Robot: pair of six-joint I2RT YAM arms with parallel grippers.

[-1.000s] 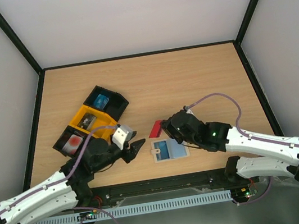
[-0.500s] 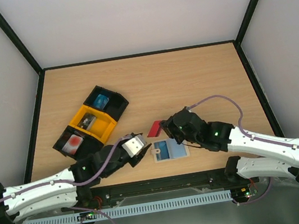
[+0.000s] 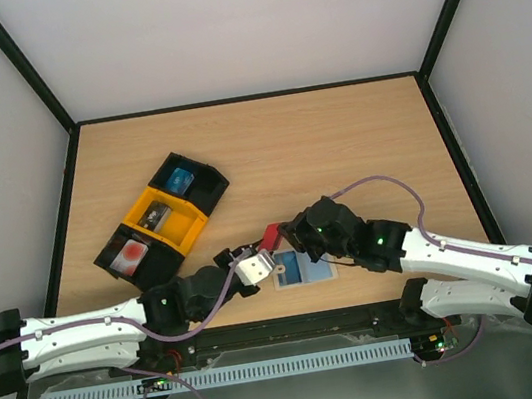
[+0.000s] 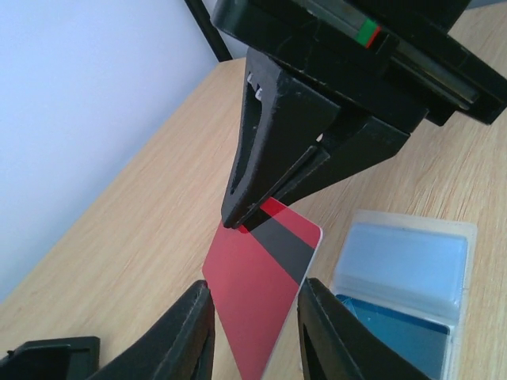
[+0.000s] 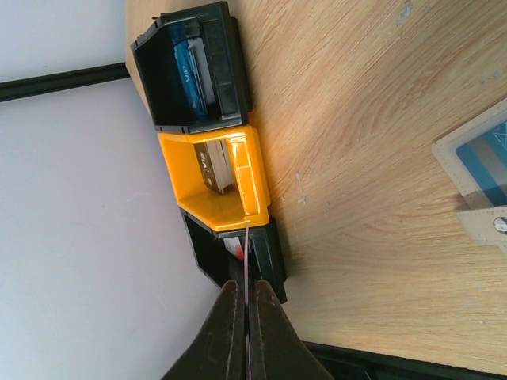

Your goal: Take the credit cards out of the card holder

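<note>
A red credit card (image 4: pixel 261 293) with a dark stripe hangs above the table. My right gripper (image 5: pixel 248 299) is shut on its upper end, where the card (image 5: pixel 248 261) shows edge-on. My left gripper (image 4: pixel 255 328) straddles the card's lower part, one finger (image 4: pixel 186 332) facing each flat side. In the top view the card (image 3: pixel 271 230) sits between the left gripper (image 3: pixel 262 251) and the right gripper (image 3: pixel 284 236). The pale blue card holder (image 3: pixel 304 269) lies open and flat below them, also showing as the holder (image 4: pixel 404 269) with a blue card in it.
A row of black and yellow compartment trays (image 3: pixel 190 230) with small items stands at the left. The same trays (image 5: pixel 257 190) lie straight beyond my right fingers. The table's near edge and the arm bases lie just below the holder.
My left arm has reached right to the red card, and its jaws have narrowed around the card's flat sides. The right gripper has kept hold of the card, shifting slightly left.
</note>
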